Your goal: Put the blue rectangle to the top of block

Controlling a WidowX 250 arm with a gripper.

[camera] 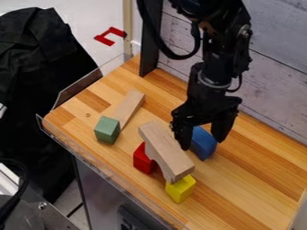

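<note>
Hanging with its fingers wide apart, the gripper (202, 144) is straddling the blue block (204, 148); whether either finger is touching it, I cannot tell. The smooth blue block is resting on the table (246, 188), just beside the arch (163, 146). Pale, bare wood with a curved underside is forming the arch, which is lying across the red block (142, 159) and the yellow block (181, 188). Farther left, the green block (107, 130), chunky and flat-faced, is sitting at the near end of a straight wooden plank (129, 107). Glossy wood strips are making up the table, a clear rim (107, 167) is edging it, and grained, whitish-grey boards (269, 85) are standing behind.
</note>
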